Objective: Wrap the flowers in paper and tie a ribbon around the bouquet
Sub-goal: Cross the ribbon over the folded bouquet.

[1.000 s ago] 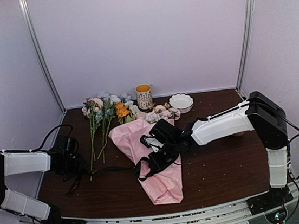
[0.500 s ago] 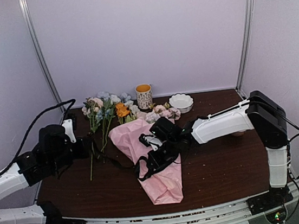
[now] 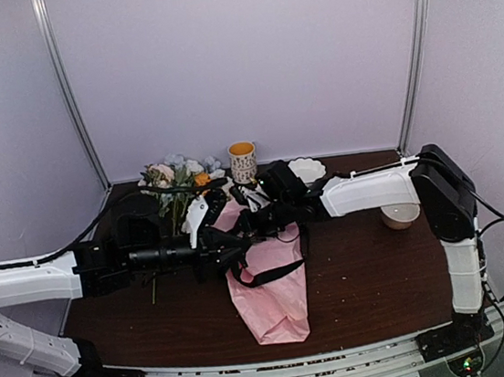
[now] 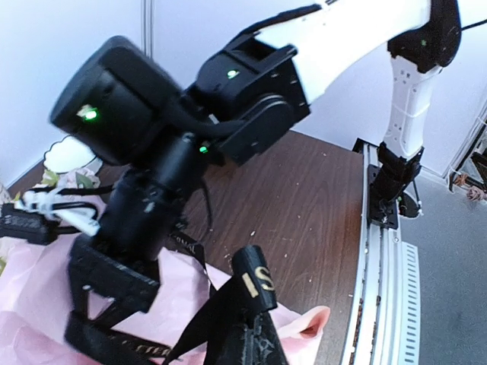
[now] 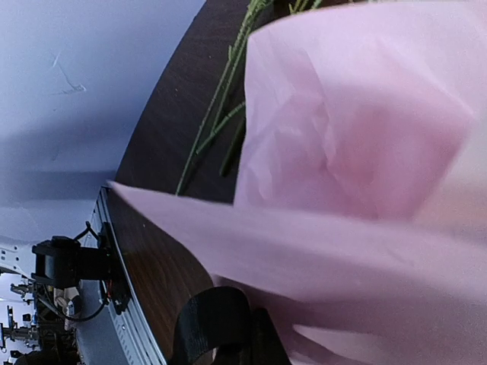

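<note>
Above the bouquet (image 3: 280, 306) middle: left gripper (image 3: 231, 246) fingers clamped on the ribbon (image 3: 272, 274). Right gripper (image 3: 253, 222) just beside, fingers pinched together on the same ribbon.

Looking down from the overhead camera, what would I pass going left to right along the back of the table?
loose flowers → patterned mug → white bowl → pale bowl, which sits nearer than the rest.

Left pincer (image 3: 234, 246) carried the ribbon (image 3: 267, 275) across the bouquet (image 3: 278, 307).

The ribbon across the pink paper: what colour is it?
The ribbon is black with pale lettering; left wrist view shows it best.
</note>
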`<action>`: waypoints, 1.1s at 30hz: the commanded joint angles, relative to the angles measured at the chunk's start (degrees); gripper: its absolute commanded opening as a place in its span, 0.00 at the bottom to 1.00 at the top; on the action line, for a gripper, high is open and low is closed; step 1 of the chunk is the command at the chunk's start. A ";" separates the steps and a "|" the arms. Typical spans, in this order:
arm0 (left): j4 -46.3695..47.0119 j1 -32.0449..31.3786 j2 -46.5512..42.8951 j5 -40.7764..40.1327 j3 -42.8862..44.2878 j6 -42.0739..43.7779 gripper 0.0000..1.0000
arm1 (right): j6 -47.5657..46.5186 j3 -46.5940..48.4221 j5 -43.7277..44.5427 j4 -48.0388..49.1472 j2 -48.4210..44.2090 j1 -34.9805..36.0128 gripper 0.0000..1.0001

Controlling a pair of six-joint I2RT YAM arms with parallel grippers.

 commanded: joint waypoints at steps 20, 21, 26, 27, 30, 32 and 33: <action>20.69 10.47 16.26 5.83 0.13 -10.80 0.00 | 7.18 0.07 4.92 4.12 -6.30 -2.84 0.39; 21.10 10.47 16.11 5.99 -0.43 -10.78 0.00 | 7.56 -0.25 5.99 3.98 -6.64 -3.01 0.39; 22.04 10.46 15.11 4.92 -2.35 -10.61 0.00 | 7.04 -0.02 9.86 0.96 -6.38 -3.56 0.40; 20.92 10.47 15.60 3.92 -1.91 -10.26 0.00 | 7.12 -0.16 9.47 1.22 -6.25 -3.59 0.40; 16.20 10.55 18.96 0.77 1.03 -9.85 0.00 | 7.80 -0.93 8.56 2.70 -6.41 -3.66 0.39; 13.32 10.56 21.85 -0.55 3.37 -9.88 0.00 | 7.93 -1.86 8.75 3.93 -7.38 -3.66 0.39; 12.44 10.55 23.03 -0.87 4.22 -10.04 0.00 | 7.97 -2.26 8.90 4.24 -8.04 -3.68 0.39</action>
